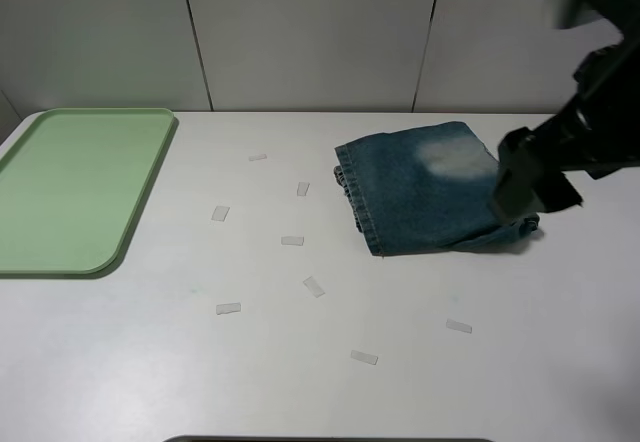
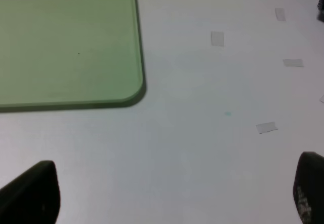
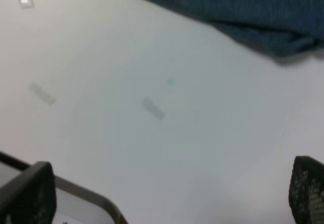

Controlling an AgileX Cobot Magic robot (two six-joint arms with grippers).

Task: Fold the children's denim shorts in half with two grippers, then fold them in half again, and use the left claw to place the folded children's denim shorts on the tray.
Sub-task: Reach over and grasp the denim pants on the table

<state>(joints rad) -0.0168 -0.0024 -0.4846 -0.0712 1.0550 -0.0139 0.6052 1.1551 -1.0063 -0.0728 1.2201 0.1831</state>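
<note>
folded denim shorts (image 1: 430, 190) lie on the desk (image 1: 150, 362), well apart from the green tray (image 1: 60, 182). left fingers (image 2: 30, 193) and right fingers (image 3: 28, 196) both gape wide, holding nothing.

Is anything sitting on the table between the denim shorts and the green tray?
Nothing raised. Only small flat tape strips lie on the white table between the denim shorts and the tray.

The shorts (image 1: 430, 190) are rough faded denim cloth, the tray (image 1: 75, 190) smooth matt green plastic, the counter (image 1: 300, 362) smooth matt white.
</note>
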